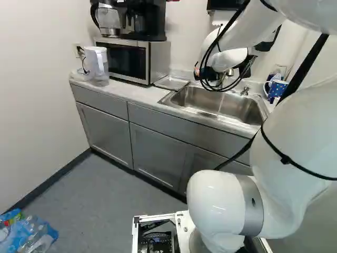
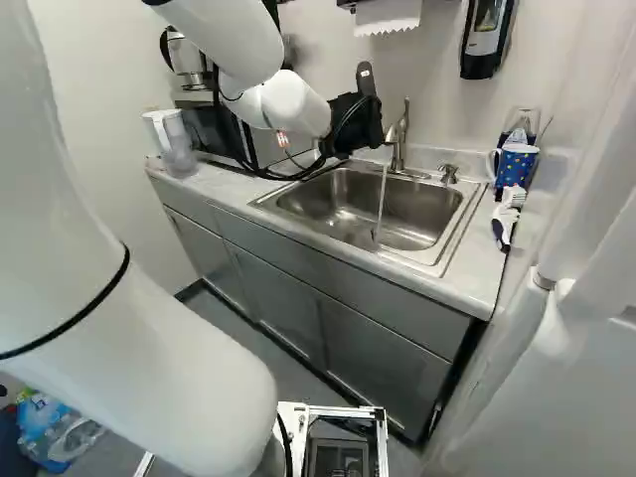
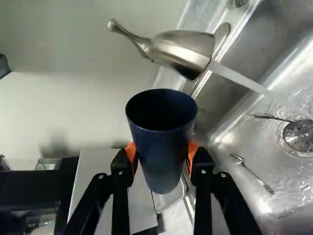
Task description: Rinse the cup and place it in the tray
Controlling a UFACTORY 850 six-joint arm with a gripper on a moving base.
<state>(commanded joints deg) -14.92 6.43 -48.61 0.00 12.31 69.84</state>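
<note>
End effector (image 2: 358, 124): pads pinching dark-blue cup (image 3: 164, 152) from both sides | cup: aloft, just left of faucet (image 2: 398, 144) | water (image 2: 382, 204): running into sink (image 2: 437, 260) | tray (image 1: 171, 83): surface (image 1: 124, 90), left of sink | patterned mug (image 2: 515, 167): right

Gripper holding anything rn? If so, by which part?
Yes, the dark blue cup. The gripper has it by the outer side wall, below the rim, one orange pad on each side.

- Cup (image 3: 161, 147): smooth, soft sheen
- Sink (image 2: 323, 202): shiny metal
- Faucet (image 3: 182, 49): smooth, glossy metal
- Bench (image 1: 131, 92): smooth, low sheen
- Cabinet doors (image 1: 155, 158): smooth, matt
- Towel (image 2: 388, 14): matt paper
- Pitcher (image 1: 96, 62): smooth, glossy plastic
</note>
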